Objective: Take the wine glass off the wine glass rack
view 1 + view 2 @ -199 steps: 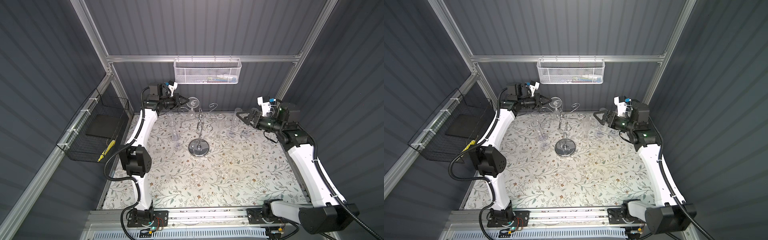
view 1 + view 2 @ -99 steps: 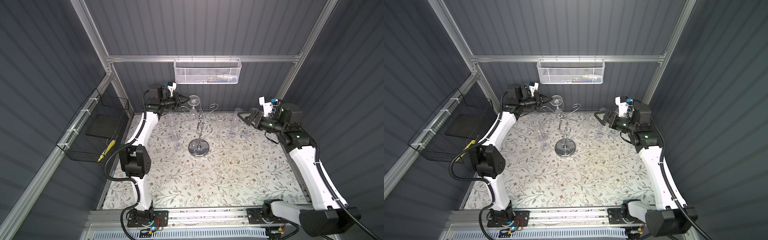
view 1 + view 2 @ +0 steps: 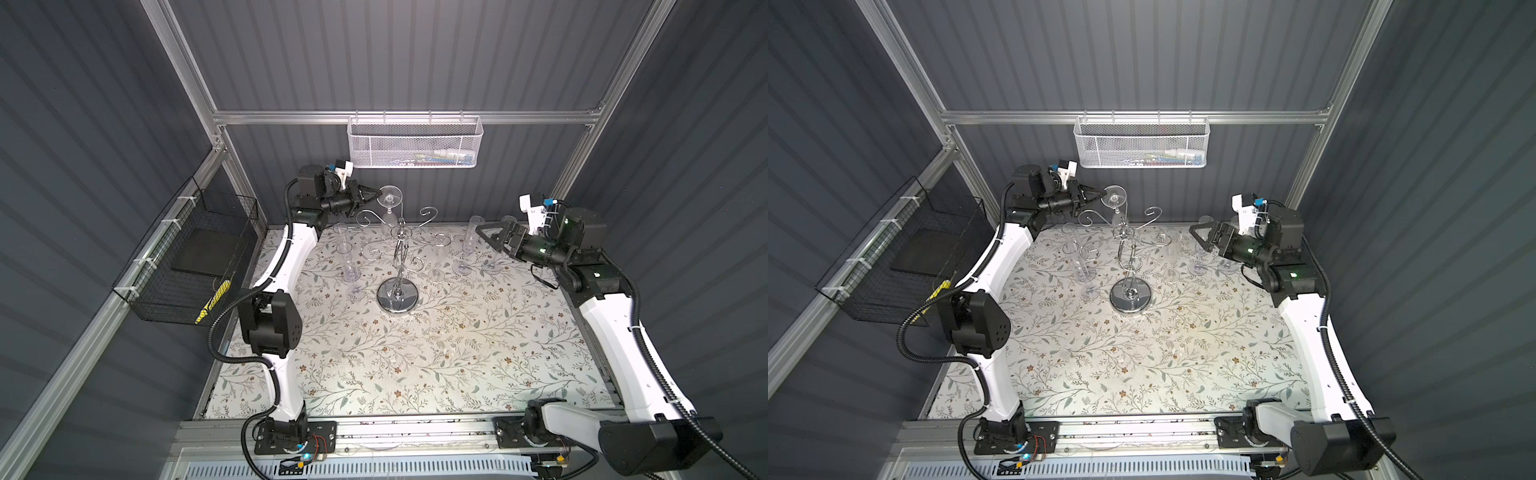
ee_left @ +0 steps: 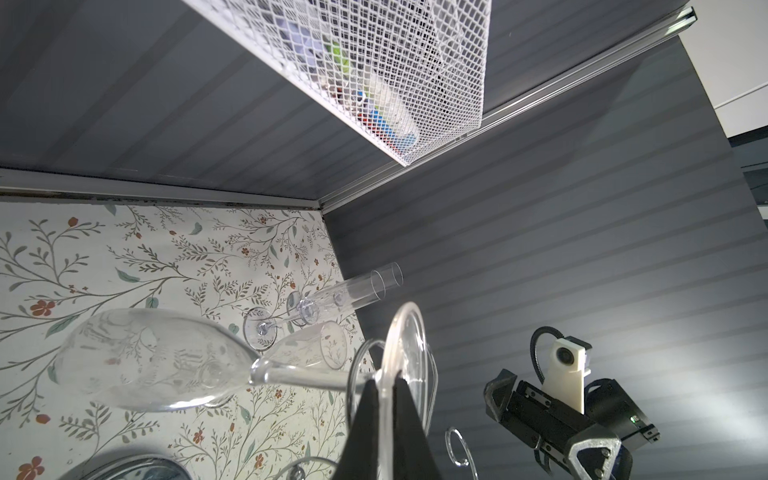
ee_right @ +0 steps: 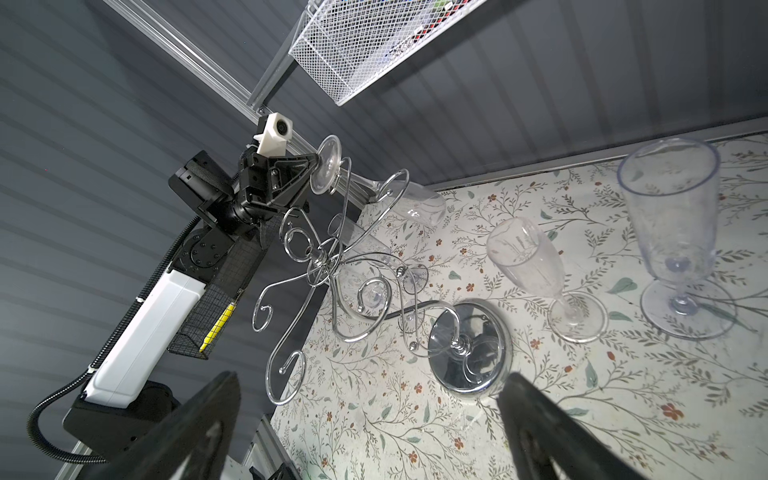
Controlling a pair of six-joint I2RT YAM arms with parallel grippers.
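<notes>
The wine glass (image 3: 390, 195) (image 3: 1114, 196) hangs upside down at the back of the wine glass rack (image 3: 397, 294) (image 3: 1130, 297), foot uppermost. My left gripper (image 3: 376, 194) (image 3: 1098, 194) (image 4: 386, 390) is shut on the rim of its round foot (image 4: 405, 332). Its bowl (image 4: 145, 361) points away from the fingers, and a curled arm of the rack still loops round the stem next to the foot. To the right, my right gripper (image 3: 483, 237) (image 3: 1197, 237) (image 5: 370, 376) is open and holds nothing, facing the rack's mirrored base (image 5: 469, 345) from a distance.
Several clear glasses stand upright on the floral table, some left of the rack (image 3: 349, 266) and some to its right (image 3: 438, 257) (image 5: 673, 232). A white mesh basket (image 3: 415, 143) hangs on the back wall above the left gripper. A black wire basket (image 3: 187, 257) hangs on the left wall.
The left gripper has lifted the glass's foot slightly while staying shut. The right arm's wrist has drifted a little to the right, jaws still open.
</notes>
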